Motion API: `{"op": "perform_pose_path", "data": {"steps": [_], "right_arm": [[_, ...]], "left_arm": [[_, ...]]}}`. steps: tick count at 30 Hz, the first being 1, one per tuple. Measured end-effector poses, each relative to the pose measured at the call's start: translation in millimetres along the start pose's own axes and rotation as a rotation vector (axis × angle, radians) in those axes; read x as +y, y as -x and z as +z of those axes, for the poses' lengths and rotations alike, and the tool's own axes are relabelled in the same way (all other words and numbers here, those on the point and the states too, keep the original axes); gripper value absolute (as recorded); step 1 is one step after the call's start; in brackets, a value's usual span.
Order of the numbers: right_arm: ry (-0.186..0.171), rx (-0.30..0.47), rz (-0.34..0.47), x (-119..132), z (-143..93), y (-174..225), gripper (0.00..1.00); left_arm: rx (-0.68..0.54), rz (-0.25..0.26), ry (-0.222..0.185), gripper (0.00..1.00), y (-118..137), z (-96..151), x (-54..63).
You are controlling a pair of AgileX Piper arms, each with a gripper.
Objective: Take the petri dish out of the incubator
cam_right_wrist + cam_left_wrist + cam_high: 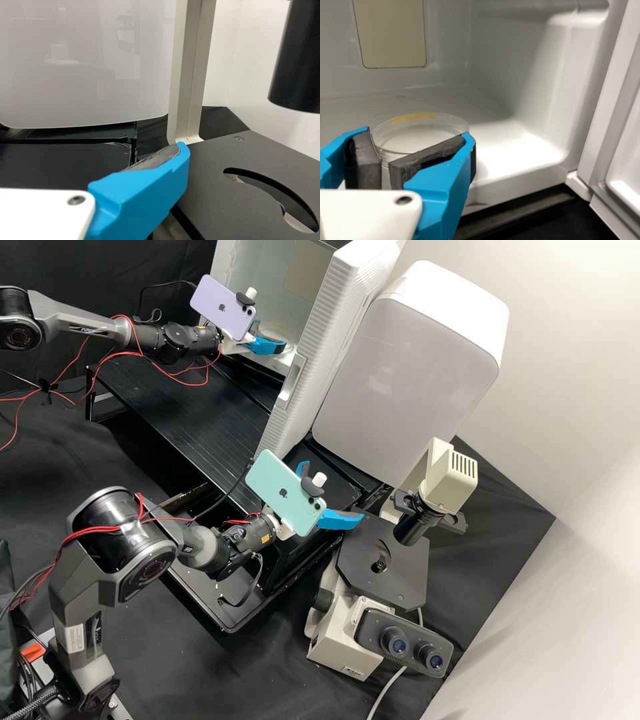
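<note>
Blue fingers of my left gripper (pixel 416 136) pinch the petri dish (pixel 420 125), which sits between the pads on the incubator (pixel 530 150) floor. Straight back along the jaws is open, though the door (pixel 615 115) edge is near. The right gripper (pixel 343 519) hangs well apart by the microscope (pixel 380 560); I cannot tell its state

The petri dish (pixel 420 135) is showing clear, smooth plastic. The incubator (pixel 530 100) is gleaming inside with glossy white plastic, and its door (pixel 330 333) is showing a ribbed edge. The fingers (pixel 445 185) of the left gripper (pixel 417 134) are looking like matt blue plastic, and their pads (pixel 362 160) like dark, rough foam. The black cloth (pixel 200 667) is lying matt and wrinkled. The microscope stage (pixel 260 165) is looking like matt black metal.
</note>
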Motion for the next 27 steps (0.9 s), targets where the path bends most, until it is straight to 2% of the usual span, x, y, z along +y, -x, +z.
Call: {"op": "perform_pose_path", "data": {"steps": [6,11,12,27], "right_arm": [[0.000,0.000,0.000,0.0,0.0,0.0,1.00],[0.000,0.000,0.000,0.0,0.0,0.0,1.00],[0.000,0.000,0.000,0.0,0.0,0.0,1.00],[0.000,0.000,0.000,0.0,0.0,0.0,1.00]], "left_arm": [[-0.004,0.001,-0.029,0.00,-0.8,-0.4,-3.0],[-0.004,0.000,-0.031,0.00,-1.1,0.2,-4.3],[-0.004,0.000,-0.031,1.00,-1.1,0.2,-4.3],[-0.004,-0.002,-0.032,1.00,-1.5,0.0,-5.3]]}}
